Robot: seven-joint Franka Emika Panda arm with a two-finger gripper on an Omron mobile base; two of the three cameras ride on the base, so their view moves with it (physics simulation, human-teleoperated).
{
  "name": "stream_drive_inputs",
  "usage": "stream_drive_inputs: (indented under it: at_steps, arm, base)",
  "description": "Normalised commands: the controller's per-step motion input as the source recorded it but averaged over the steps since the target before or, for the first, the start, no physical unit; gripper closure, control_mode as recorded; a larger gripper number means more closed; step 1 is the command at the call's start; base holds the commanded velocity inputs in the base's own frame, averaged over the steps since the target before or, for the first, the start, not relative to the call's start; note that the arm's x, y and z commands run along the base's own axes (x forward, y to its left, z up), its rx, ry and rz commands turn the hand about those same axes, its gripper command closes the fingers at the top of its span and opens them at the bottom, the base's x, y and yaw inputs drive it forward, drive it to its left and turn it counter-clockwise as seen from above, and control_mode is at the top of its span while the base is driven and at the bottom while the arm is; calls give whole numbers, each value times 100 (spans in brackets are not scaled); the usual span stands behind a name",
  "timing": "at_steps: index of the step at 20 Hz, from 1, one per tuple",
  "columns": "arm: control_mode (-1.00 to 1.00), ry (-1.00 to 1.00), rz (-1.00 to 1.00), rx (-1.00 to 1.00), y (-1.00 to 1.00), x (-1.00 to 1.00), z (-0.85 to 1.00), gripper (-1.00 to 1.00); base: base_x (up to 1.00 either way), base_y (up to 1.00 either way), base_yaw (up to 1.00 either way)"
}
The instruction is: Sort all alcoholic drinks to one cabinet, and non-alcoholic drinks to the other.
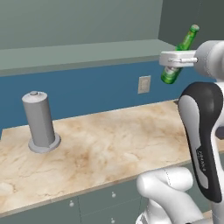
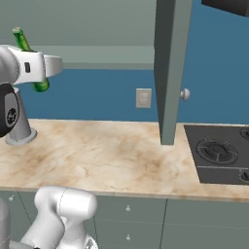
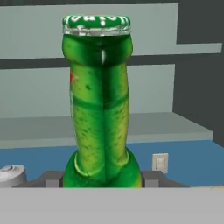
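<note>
While we hold the green glass bottle (image 1: 179, 59) up in the air, clamped high on its body between the jaws of the gripper (image 1: 174, 61), no drink in these pictures sits in a cabinet yet, so we judge the sorting to be at an early or middle stage, with this bottle partway to its place. From the left base view the bottle sits at about one o'clock, tilted with its cap leaning toward the upper right, well above the marble counter (image 1: 109, 148). From the right base view it shows at about ten o'clock, with neck and base poking out on either side of the wrist.

One wall cabinet door (image 2: 170, 68) stands open edge-on at twelve o'clock in the right base view, with its round pale knob (image 2: 185, 94) just beside it. We take this as the likely destination, though we cannot see the shelf inside. We cannot tell where the other three drinks are.

On the counter stands a tall grey cylinder (image 1: 40, 122) on a round base, at nine o'clock in the left base view; it is no drink. A stove top (image 2: 221, 153) lies at three o'clock in the right base view.

As to writing, the cap carries pale marks around its rim in the hand view, too blurred to read. A small red fleck shows on the neck; no brand is legible.
</note>
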Motion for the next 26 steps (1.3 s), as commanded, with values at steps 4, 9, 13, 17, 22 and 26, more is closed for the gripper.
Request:
stream_drive_inputs:
  at_steps: [4, 9, 13, 17, 22, 26]
  arm:
    - [-100, 0, 0, 2, 0, 16, 10, 100]
    - [-100, 0, 0, 2, 0, 24, 0, 100]
    - [-100, 0, 0, 1, 0, 26, 0, 100]
    - [-100, -1, 0, 0, 0, 25, 0, 100]
    - [-100, -1, 0, 0, 0, 26, 0, 100]
    - [-100, -2, 0, 0, 0, 28, 0, 100]
  base:
    - [0, 0, 0]
    - [0, 0, 0]
    - [0, 0, 0]
    - [0, 0, 0]
    - [0, 0, 0]
    - [0, 0, 0]
